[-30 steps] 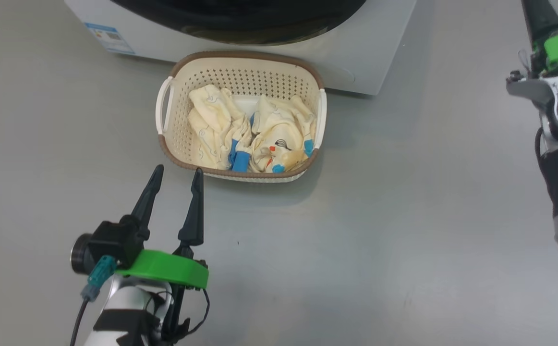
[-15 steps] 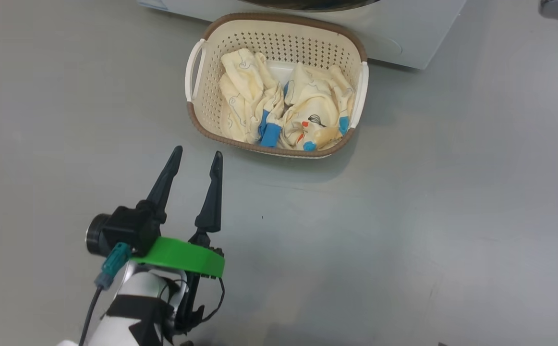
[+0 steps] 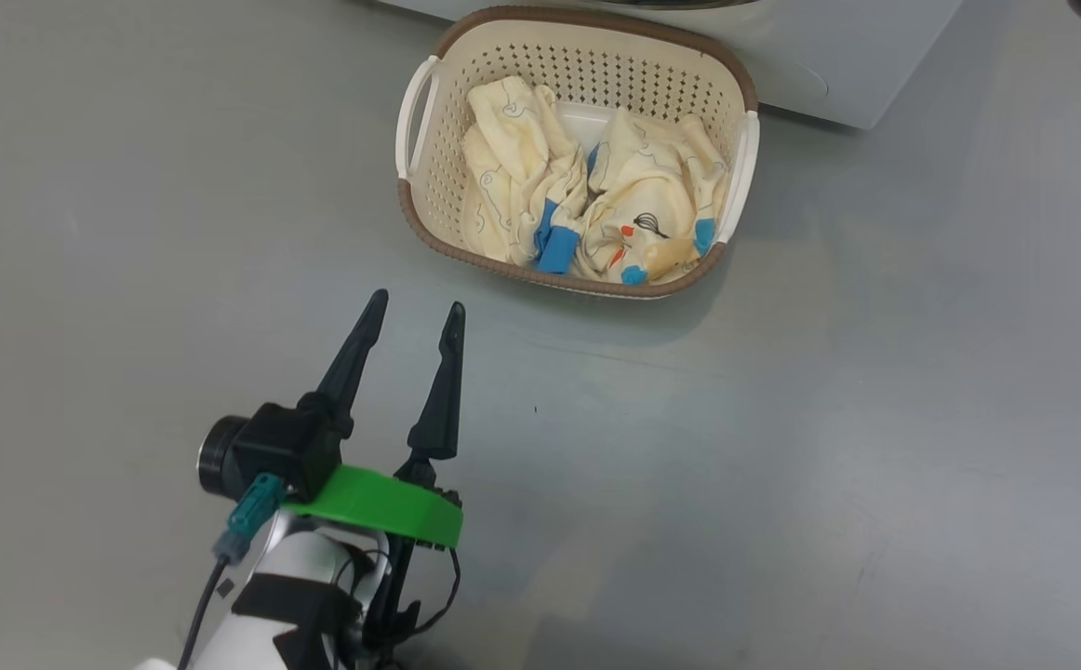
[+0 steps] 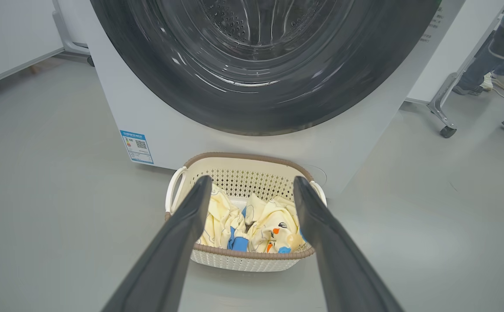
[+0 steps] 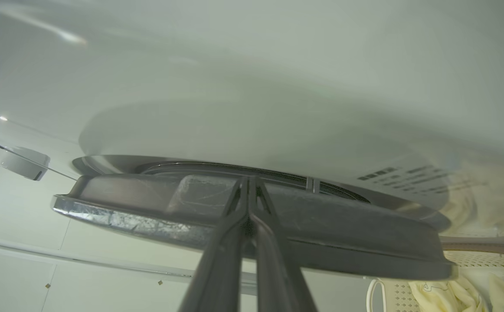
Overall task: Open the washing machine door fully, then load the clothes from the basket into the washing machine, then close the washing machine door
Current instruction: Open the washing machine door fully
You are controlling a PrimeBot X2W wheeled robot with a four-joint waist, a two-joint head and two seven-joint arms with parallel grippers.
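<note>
The cream basket (image 3: 596, 70) with a brown rim stands on the floor against the white washing machine (image 3: 838, 65). Pale yellow clothes (image 3: 652, 200) with blue cuffs lie bunched inside it. My left gripper (image 3: 416, 305) hangs open and empty over the floor, short of the basket's near left corner. In the left wrist view the washing machine door (image 4: 217, 108), black-rimmed with glass, sits above the basket (image 4: 247, 260) and the clothes (image 4: 273, 225). My right gripper (image 5: 248, 180) is shut, its tips at the edge of the door (image 5: 343, 234) rim, seen edge-on.
A blue label sticker (image 4: 137, 146) marks the machine's lower left front. To the machine's right stand a wheeled metal leg (image 4: 445, 125) and a person's feet (image 4: 503, 82). Grey floor (image 3: 782, 465) spreads around the basket.
The head camera has swung, so the basket and the left arm sit further right in the picture and the right arm has slid out of it. Both grippers keep their states.
</note>
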